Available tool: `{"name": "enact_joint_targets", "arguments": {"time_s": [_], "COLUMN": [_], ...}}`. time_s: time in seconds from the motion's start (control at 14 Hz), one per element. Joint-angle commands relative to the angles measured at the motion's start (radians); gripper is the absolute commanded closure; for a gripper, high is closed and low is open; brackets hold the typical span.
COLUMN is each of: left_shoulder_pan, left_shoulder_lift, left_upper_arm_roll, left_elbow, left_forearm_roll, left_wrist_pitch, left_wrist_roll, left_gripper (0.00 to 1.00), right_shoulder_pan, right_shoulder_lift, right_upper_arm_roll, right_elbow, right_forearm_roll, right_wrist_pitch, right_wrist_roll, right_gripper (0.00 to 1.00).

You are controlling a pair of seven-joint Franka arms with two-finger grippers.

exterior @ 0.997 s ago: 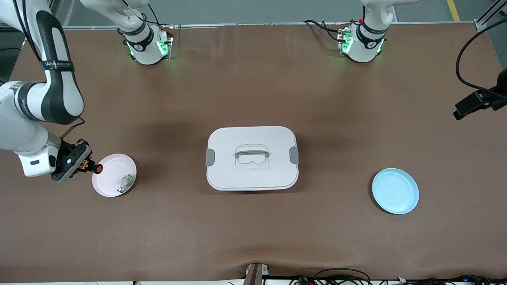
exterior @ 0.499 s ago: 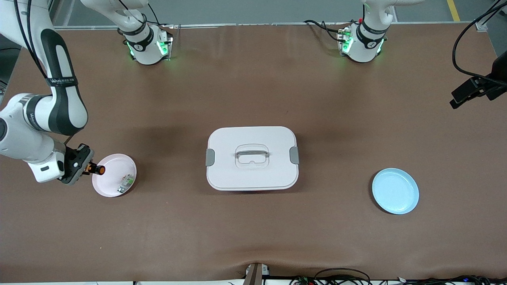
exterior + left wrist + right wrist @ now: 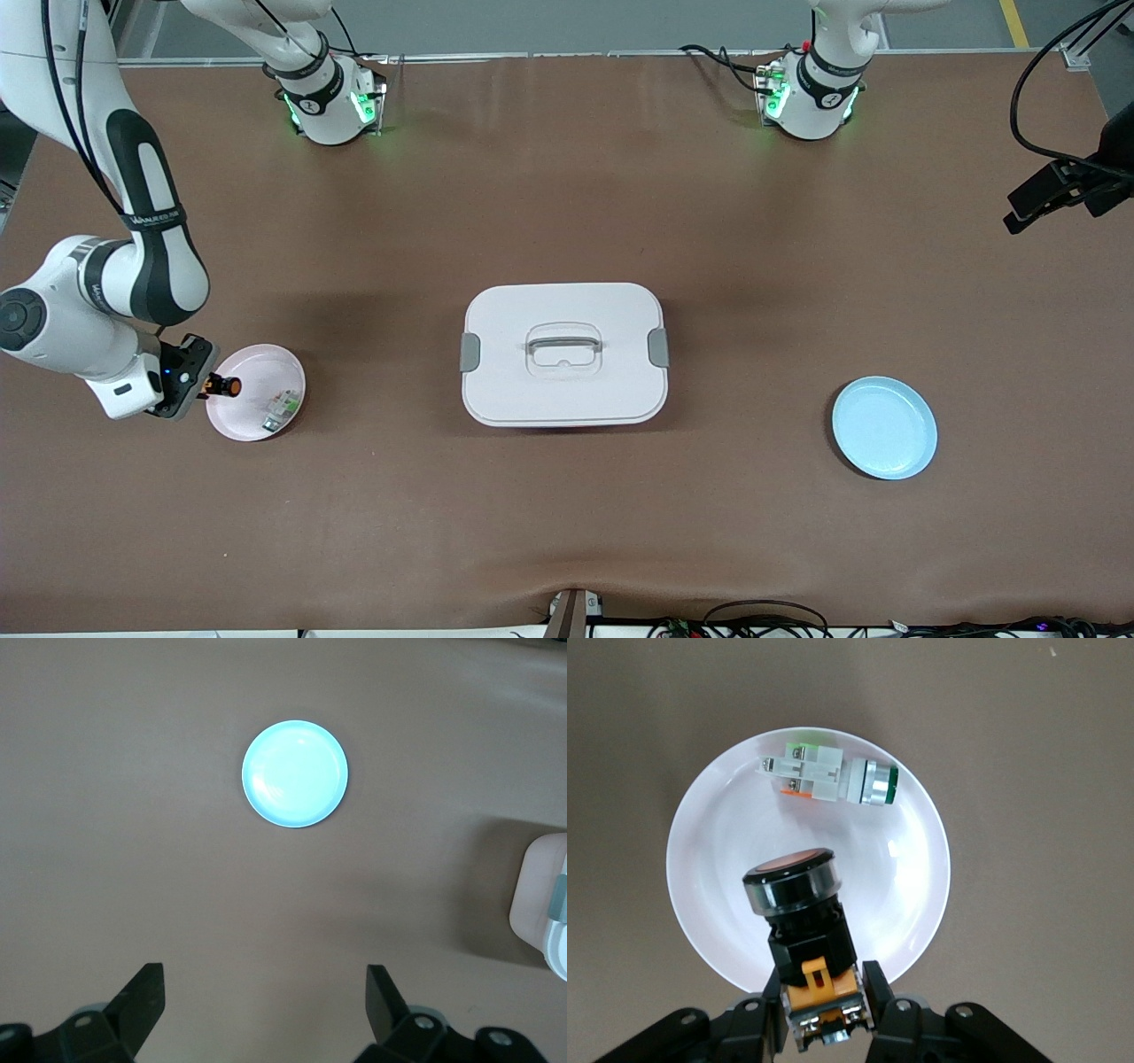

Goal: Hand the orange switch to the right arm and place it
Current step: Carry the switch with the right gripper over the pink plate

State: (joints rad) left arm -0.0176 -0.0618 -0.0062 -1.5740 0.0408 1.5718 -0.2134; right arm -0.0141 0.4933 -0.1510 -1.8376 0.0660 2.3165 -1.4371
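My right gripper [image 3: 205, 385] is shut on the orange switch [image 3: 223, 386], gripping its orange square end. It holds the switch just over the rim of the pink plate [image 3: 252, 425], on the side toward the right arm's end of the table. In the right wrist view the switch [image 3: 802, 904] points its round orange face out over the plate [image 3: 718, 868], with the gripper [image 3: 824, 992] clamped on both sides. My left gripper [image 3: 1019, 217] hangs high at the left arm's end of the table. It is open and empty in the left wrist view [image 3: 264, 1001].
A small white-and-green part [image 3: 282, 408] lies in the pink plate and also shows in the right wrist view [image 3: 833, 780]. A white lidded box [image 3: 564, 354] sits mid-table. A light blue plate [image 3: 884, 427] lies toward the left arm's end and shows in the left wrist view [image 3: 295, 773].
My right gripper has come down closer to the pink plate with the switch, its arm swinging inward. My left gripper has shifted a little toward the back of the table.
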Motion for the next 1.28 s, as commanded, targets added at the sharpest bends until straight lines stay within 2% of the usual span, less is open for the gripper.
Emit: {"name": "enact_joint_targets", "arguments": {"time_s": [0.0,0.21,0.78,1.21], "left_shoulder_pan": [-0.010,-0.010,-0.013,-0.007], "left_shoulder_lift": [-0.026,-0.026,-0.013,-0.018], "left_upper_arm_roll": [0.015,0.005,-0.061,-0.066], "left_elbow": [-0.021,-0.008,-0.004,-0.003], "left_forearm_roll": [-0.015,-0.015,-0.013,-0.013], "left_wrist_pitch": [-0.012,-0.016,-0.033,-0.064], "left_wrist_roll": [0.025,0.025,0.006,0.023], "left_gripper": [0.00,0.00,0.00,0.00], "right_shoulder_pan": [-0.023,-0.033,-0.027,-0.023], "right_shoulder_lift": [0.036,0.080,0.123,0.140], "right_upper_arm_roll": [0.018,0.019,0.021,0.021], "right_elbow": [0.020,0.021,0.021,0.021], "right_forearm_roll": [-0.009,-0.005,0.000,0.005], "right_wrist_pitch": [0.015,0.052,0.060,0.081], "right_wrist_roll": [-0.046,-0.083,-0.085,-0.085], "right_gripper": [1.00,1.00,1.00,0.99]}}
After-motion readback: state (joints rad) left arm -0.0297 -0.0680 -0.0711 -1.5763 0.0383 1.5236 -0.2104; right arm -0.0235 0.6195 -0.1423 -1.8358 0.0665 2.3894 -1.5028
